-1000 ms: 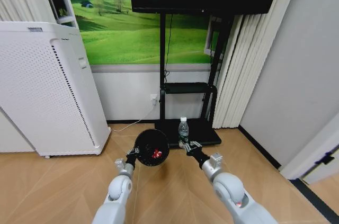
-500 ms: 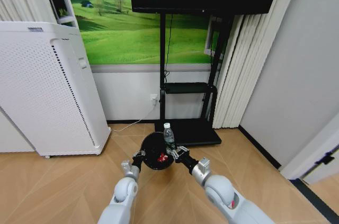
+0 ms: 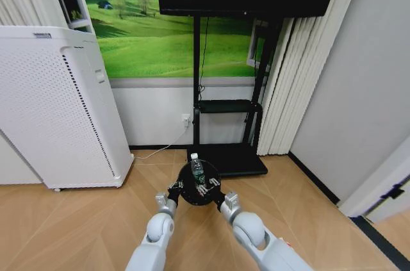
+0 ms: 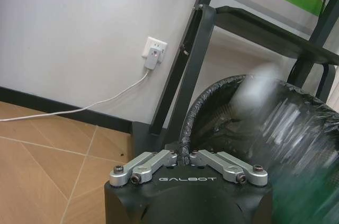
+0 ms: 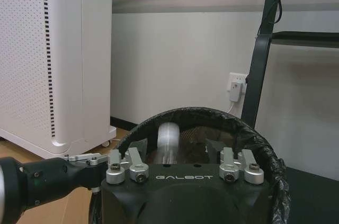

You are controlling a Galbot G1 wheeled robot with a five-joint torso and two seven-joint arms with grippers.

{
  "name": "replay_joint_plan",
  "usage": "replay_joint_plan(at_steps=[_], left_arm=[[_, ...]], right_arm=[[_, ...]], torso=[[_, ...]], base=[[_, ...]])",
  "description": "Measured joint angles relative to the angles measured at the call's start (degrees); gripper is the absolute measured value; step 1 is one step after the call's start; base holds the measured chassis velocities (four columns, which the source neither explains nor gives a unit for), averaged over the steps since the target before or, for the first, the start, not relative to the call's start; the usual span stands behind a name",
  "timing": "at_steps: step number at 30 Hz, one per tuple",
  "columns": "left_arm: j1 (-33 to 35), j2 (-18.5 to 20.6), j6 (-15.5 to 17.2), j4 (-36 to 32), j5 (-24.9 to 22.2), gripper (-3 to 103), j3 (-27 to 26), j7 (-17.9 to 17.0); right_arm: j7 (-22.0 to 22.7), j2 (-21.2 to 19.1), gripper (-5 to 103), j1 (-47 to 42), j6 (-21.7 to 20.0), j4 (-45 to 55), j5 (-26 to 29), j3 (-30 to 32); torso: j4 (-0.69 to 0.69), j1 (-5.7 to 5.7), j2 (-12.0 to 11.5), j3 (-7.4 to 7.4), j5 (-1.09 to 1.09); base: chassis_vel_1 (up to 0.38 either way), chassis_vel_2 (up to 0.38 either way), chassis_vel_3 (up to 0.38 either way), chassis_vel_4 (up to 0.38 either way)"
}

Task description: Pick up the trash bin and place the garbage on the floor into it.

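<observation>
Trash bin (image 3: 198, 192): black, raised off the floor ahead of the robot, at 12 o'clock from both forearms. Left gripper (image 3: 174, 189): jaws pinching the bin's rim at its 9 o'clock edge. Right gripper (image 3: 206, 189): jaws closed on an upright bottle (image 3: 197, 169) over the bin's mouth.

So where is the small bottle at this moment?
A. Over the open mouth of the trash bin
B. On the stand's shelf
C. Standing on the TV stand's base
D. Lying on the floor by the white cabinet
A: the bottle stands upright over the open mouth of the trash bin, by the right gripper; the left gripper holds the bin's rim.
</observation>
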Motion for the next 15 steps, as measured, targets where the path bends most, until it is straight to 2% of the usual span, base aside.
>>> replay_joint_plan(at_steps=[1,3,4,5,6,7,8,9,10,11,12,15], left_arm=[[0.00,0.00,0.00,0.00,0.00,3,0.00,0.00],[-0.03,0.21,0.02,-0.24,-0.25,3,-0.32,0.14],[-0.03,0.21,0.02,-0.24,-0.25,3,-0.32,0.14],[0.00,0.26,0.06,-0.48,-0.35,3,-0.43,0.19],[0.09,0.31,0.09,-0.92,-0.48,3,-0.62,0.25],[0.25,0.34,0.11,-1.36,-0.52,3,-0.80,0.26],[0.45,0.42,0.16,-1.82,-0.54,3,-1.06,0.26],[0.45,0.42,0.16,-1.82,-0.54,3,-1.06,0.26],[1.04,0.78,0.29,-2.92,-0.56,3,-1.87,0.27],[1.04,0.78,0.29,-2.92,-0.56,3,-1.87,0.27],[1.58,1.10,0.31,-3.81,-0.38,3,-2.61,0.28],[1.74,1.18,0.30,-4.07,-0.31,3,-2.82,0.29]], right_arm=[[0.00,0.00,60,0.00,0.00,0.00,0.00,0.00],[0.29,0.47,71,0.13,-0.02,-0.22,0.18,-0.01],[0.29,0.47,71,0.13,-0.02,-0.22,0.18,-0.01],[0.56,0.62,76,0.13,-0.09,-0.21,0.55,-0.03],[1.78,1.20,82,0.12,-0.46,-0.04,1.70,0.09],[3.26,2.18,82,0.00,-1.00,0.49,3.26,1.02],[4.96,3.24,92,-0.19,-1.95,1.28,5.20,2.62],[4.96,3.24,92,-0.19,-1.95,1.28,5.20,2.62],[8.25,4.73,96,-0.52,-3.93,2.84,7.74,6.33],[8.25,4.73,96,-0.52,-3.93,2.84,7.74,6.33],[10.04,5.31,99,-0.70,-4.27,3.14,7.78,8.81],[10.66,5.47,99,-0.79,-4.27,3.15,7.56,9.74]], torso=[[0.00,0.00,0.00,0.00,0.00],[0.00,0.00,0.00,0.00,0.00],[0.00,0.00,0.00,0.00,0.00],[0.00,0.00,0.00,0.00,0.00],[0.00,0.00,0.00,0.00,0.00],[0.00,0.00,0.00,0.00,0.01],[0.00,0.00,0.00,0.00,0.00],[0.00,0.00,0.00,0.00,0.00],[0.00,0.00,0.00,0.00,0.00],[0.00,0.00,0.00,0.00,0.00],[0.00,0.00,0.00,0.00,-0.01],[0.00,0.00,0.00,0.00,0.00]], base=[[0.000,0.000,0.000,0.000],[0.000,0.000,0.000,0.000],[0.000,0.000,0.000,0.000],[0.000,0.000,0.000,0.000],[0.000,0.000,0.000,0.000],[0.000,0.000,0.000,0.000],[0.000,0.000,0.000,0.000],[0.000,0.000,0.000,0.000],[0.000,0.000,0.000,0.000],[0.000,0.000,0.000,0.000],[0.000,0.000,0.000,0.000],[0.000,0.000,0.000,0.000]])
